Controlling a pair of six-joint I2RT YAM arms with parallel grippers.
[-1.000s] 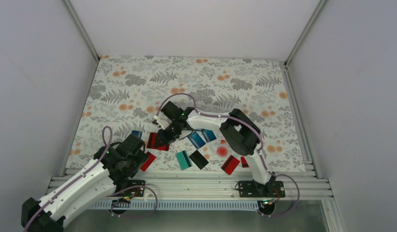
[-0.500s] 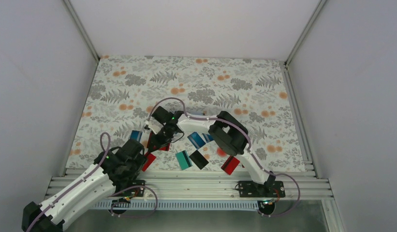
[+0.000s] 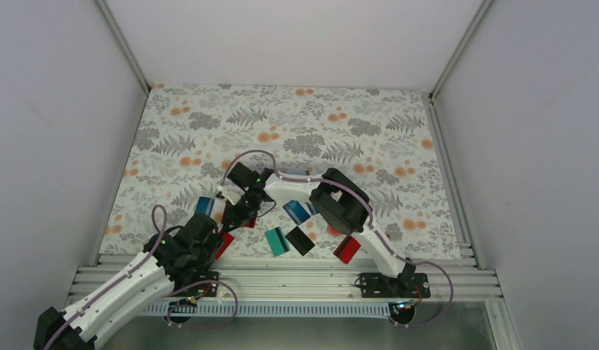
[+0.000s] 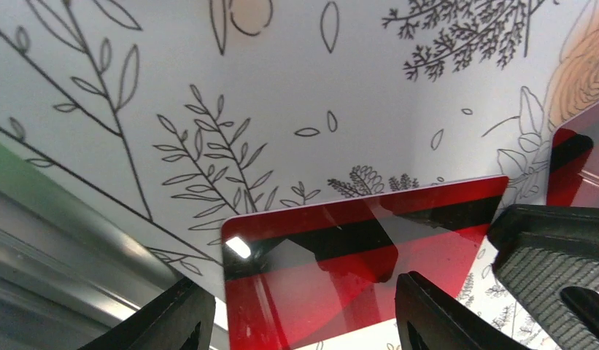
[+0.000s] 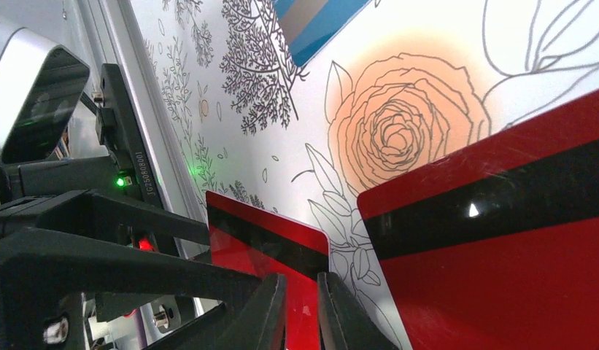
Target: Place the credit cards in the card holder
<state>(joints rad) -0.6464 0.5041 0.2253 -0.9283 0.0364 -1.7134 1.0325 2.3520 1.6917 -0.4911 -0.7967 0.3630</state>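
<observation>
Several credit cards lie on the floral table near its front edge: a blue card [image 3: 204, 205], a red card [image 3: 224, 245], a blue card [image 3: 296, 211], a teal card [image 3: 276, 240], a black card [image 3: 300, 240] and a red card [image 3: 347, 249]. My left gripper [image 3: 211, 239] is open, and its jaws straddle the striped red card [image 4: 340, 255] without touching it. My right gripper [image 3: 233, 220] is nearly shut. Its tips [image 5: 302, 321] have the edge of that same red card [image 5: 263, 244] between them, beside another red card [image 5: 500, 248]. The card holder is not in view.
The aluminium rail [image 3: 281, 268] runs along the table's front edge, just behind the left gripper. My right arm [image 3: 333, 200] arches over the blue cards and hides part of a red-dotted piece. A blue card [image 5: 318, 22] lies beyond the right gripper.
My right gripper has moved left and nearer, down to the red card by the left gripper. My left gripper has drawn back slightly toward the rail.
</observation>
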